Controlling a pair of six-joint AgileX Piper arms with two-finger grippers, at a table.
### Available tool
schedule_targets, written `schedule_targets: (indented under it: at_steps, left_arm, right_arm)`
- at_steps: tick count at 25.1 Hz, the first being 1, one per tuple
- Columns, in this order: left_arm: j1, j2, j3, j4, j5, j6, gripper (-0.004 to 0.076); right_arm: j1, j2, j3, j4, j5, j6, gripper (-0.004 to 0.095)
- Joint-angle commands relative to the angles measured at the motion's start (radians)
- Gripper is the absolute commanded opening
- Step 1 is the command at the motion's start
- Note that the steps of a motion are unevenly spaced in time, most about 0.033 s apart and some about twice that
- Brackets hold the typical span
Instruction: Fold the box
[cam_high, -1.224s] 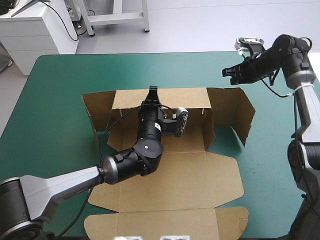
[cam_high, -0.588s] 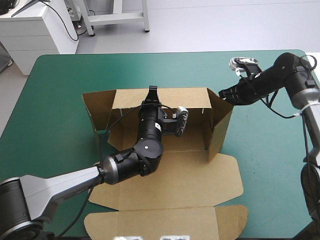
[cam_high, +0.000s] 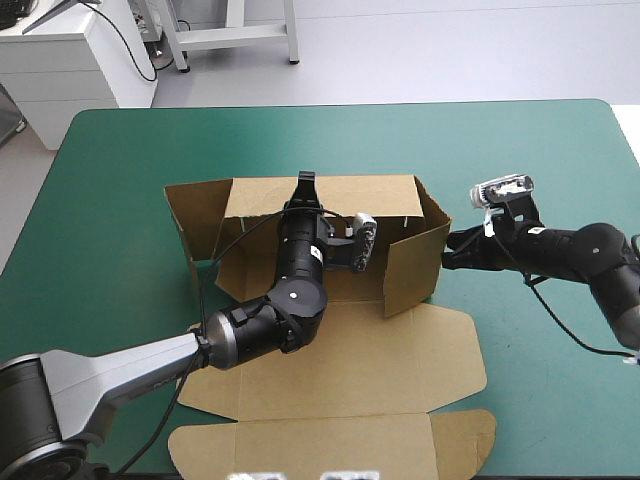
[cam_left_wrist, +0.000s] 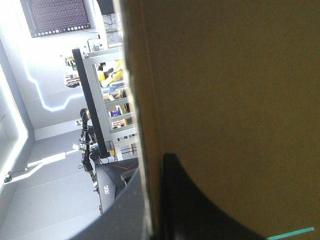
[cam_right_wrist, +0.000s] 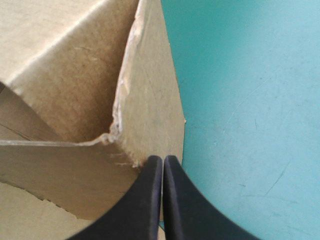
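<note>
The brown box (cam_high: 340, 360) lies in the middle of the teal-green table, its back wall (cam_high: 330, 195) raised. My left gripper (cam_high: 305, 180) reaches over the box floor and is shut on that wall's top edge; in the left wrist view the board (cam_left_wrist: 230, 90) runs between the fingers of the left gripper (cam_left_wrist: 152, 175). The right side wall (cam_high: 415, 262) stands upright, swung inward across the box's right end. My right gripper (cam_high: 448, 250) is shut, and the tip of the right gripper (cam_right_wrist: 162, 159) presses on the outer face of that wall (cam_right_wrist: 150, 115) near its lower corner.
The left side wall (cam_high: 195, 220) leans outward at the box's left end. The lid panel (cam_high: 350, 375) lies flat toward the table's front edge, with its flap strip (cam_high: 330, 447) close to that edge. My left arm (cam_high: 270, 320) lies across the box floor.
My right gripper came down from the far right corner to the box's right side. The right side wall, earlier spread outward, now stands folded inward. The left arm has not moved.
</note>
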Motion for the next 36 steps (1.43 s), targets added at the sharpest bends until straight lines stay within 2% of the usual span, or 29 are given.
schedule_targets:
  at_steps: [1,5,7,12,14,18,21,24,28,33,36]
  left_arm:
    - [-0.007,-0.04,-0.022,0.069,0.03,0.002,-0.0008]
    - [-0.007,-0.04,-0.022,0.069,0.03,0.002,-0.0008]
    - [-0.007,-0.04,-0.022,0.069,0.03,0.002,-0.0008]
    - [-0.007,-0.04,-0.022,0.069,0.028,0.002,-0.0008]
    - [-0.007,-0.04,-0.022,0.069,0.028,0.002,-0.0008]
    - [-0.007,-0.04,-0.022,0.069,0.03,0.002,-0.0008]
    - [-0.007,-0.04,-0.022,0.069,0.03,0.002,-0.0008]
    - [-0.007,-0.04,-0.022,0.069,0.03,0.002,-0.0008]
    - [-0.007,-0.04,-0.022,0.069,0.032,0.002,-0.0008]
    - [-0.007,-0.04,-0.022,0.078,0.035,-0.011,-0.0008]
    - [-0.007,-0.04,-0.022,0.078,0.038,-0.011,-0.0008]
  right_arm:
    - [0.0,-0.035,0.0,0.077,-0.044,-0.113,0.0016]
    - [0.0,-0.033,0.0,0.077,0.0,-0.173,0.0147]
    - [0.0,-0.033,0.0,0.077,0.007,-0.191,0.0271]
    - [0.0,-0.031,0.0,0.077,0.043,-0.277,0.0652]
    - [0.0,-0.023,0.0,0.077,0.059,-0.305,0.0743]
    - [0.0,0.016,0.0,0.091,0.078,-0.402,0.0768]
    - [0.0,0.045,0.0,0.162,0.135,-0.438,0.0767]
    - [0.002,0.036,0.026,0.231,0.126,-0.434,0.0767]
    - [0.072,-0.002,0.094,0.266,-0.035,-0.434,0.0767]
    - [0.234,-0.006,0.149,0.305,-0.383,-0.392,0.0767]
    - [0.303,-0.006,0.153,0.319,-0.519,-0.384,0.0767]
